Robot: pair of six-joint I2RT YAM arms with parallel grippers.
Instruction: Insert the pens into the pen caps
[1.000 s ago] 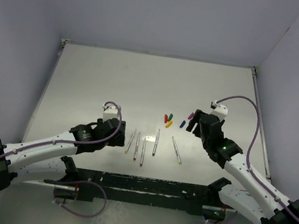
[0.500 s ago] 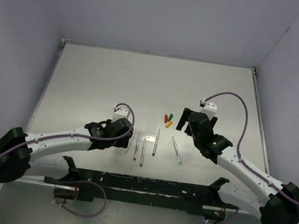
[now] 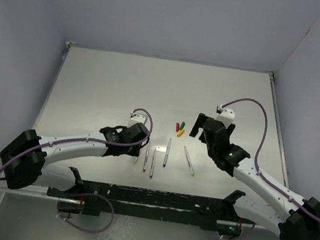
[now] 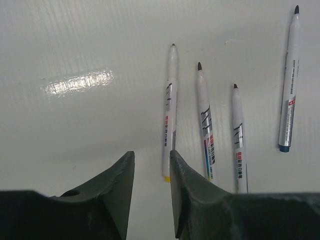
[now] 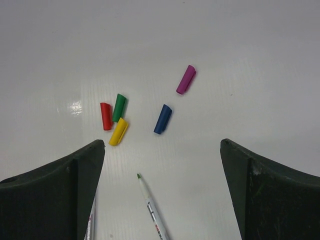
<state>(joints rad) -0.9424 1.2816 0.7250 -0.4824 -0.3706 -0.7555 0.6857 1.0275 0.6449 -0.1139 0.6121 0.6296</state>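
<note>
Four pens lie side by side in the left wrist view: one with a yellow end [image 4: 170, 110], two beside it [image 4: 205, 120] [image 4: 239, 135], and a blue-ended one [image 4: 289, 80]. My left gripper [image 4: 152, 154] hovers low at the yellow-ended pen's near end, its jaws a narrow gap apart with nothing between them. A green-tipped pen [image 5: 150, 205] lies below the pen caps: red [image 5: 106, 116], green [image 5: 119, 107], yellow [image 5: 118, 131], blue [image 5: 162, 119], purple [image 5: 186, 79]. My right gripper [image 5: 162, 142] hangs wide open just short of them. From above, the left gripper [image 3: 140, 146] and right gripper [image 3: 196, 130] flank the pens.
Everything lies on a white table [image 3: 105, 88] walled by grey panels. From above, the right gripper covers the blue and purple caps. The arms' black base frame [image 3: 155, 200] runs along the near edge.
My left arm has reached right to the leftmost pen and its jaws have narrowed. My right gripper has shifted left over the caps and opened wider.
</note>
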